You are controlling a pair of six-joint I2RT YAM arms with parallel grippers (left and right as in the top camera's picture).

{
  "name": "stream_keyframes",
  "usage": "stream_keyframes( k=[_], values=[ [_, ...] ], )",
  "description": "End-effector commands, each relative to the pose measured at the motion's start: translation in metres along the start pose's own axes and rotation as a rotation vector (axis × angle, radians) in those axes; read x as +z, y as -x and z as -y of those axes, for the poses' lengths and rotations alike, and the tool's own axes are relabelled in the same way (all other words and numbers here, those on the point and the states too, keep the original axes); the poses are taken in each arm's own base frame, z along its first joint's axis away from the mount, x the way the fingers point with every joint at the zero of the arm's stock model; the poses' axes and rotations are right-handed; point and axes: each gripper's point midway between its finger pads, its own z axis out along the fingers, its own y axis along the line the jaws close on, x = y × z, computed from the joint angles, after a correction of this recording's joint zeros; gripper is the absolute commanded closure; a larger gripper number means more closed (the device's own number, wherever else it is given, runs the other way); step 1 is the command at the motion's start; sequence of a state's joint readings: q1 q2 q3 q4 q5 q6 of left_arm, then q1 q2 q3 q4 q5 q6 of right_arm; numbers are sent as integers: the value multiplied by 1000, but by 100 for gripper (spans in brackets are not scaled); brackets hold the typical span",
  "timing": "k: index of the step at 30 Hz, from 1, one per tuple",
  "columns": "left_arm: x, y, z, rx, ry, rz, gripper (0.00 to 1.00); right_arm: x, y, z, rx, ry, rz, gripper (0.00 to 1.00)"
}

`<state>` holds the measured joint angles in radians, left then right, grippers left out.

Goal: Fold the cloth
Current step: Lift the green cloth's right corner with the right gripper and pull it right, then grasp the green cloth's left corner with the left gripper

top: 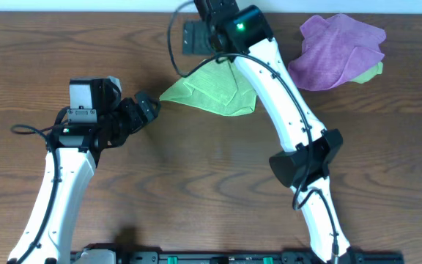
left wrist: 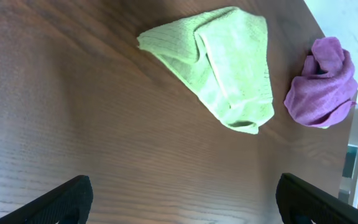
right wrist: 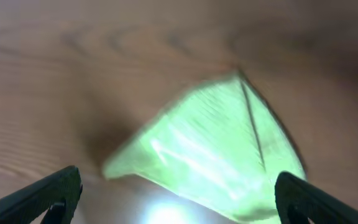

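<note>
The cloth lies crumpled beneath the spread right hand, beside the spread left hand.

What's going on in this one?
Two arms are working on a green cloth on the table. It lies doubled over into a rough, untidy triangle. Neither arm holds it: the right gripper hangs open above it, and the left gripper sits open beside its pointed corner. A purple cloth lies bunched off to the side.

Lime-green cloth in a rough triangle, between the left fingers and a purple cloth.
</note>
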<state>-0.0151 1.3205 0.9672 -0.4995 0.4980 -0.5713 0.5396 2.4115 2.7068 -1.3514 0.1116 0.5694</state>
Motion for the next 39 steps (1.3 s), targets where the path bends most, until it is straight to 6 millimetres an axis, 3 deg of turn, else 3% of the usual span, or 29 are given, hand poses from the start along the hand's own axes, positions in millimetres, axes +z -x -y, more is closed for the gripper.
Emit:
stream_keyframes(
  k=[1,5,8,13,19,25,29,39],
  values=[
    [-1,6,9,49,-29,12,5,2,-19,29,138,-18,-145,1],
    [13,8,2,37,-13,-8,5,-6,-47,68,226,-100,-311,2],
    [29,8,-8,19,8,-37,5,-9,-53,80,251,-132,-349,3],
    [57,12,-21,5,23,-61,5,-8,-55,81,293,-128,-365,5],
    [82,22,-29,10,16,-48,5,9,-73,100,392,-195,-449,8],
    [111,43,-29,8,-19,19,4,38,-90,92,439,-123,-542,12],
    [133,53,-20,10,3,-8,1,49,-101,95,460,-150,-568,13],
    [139,77,-8,22,177,-68,4,62,-126,126,513,-242,-651,12]
  ],
)
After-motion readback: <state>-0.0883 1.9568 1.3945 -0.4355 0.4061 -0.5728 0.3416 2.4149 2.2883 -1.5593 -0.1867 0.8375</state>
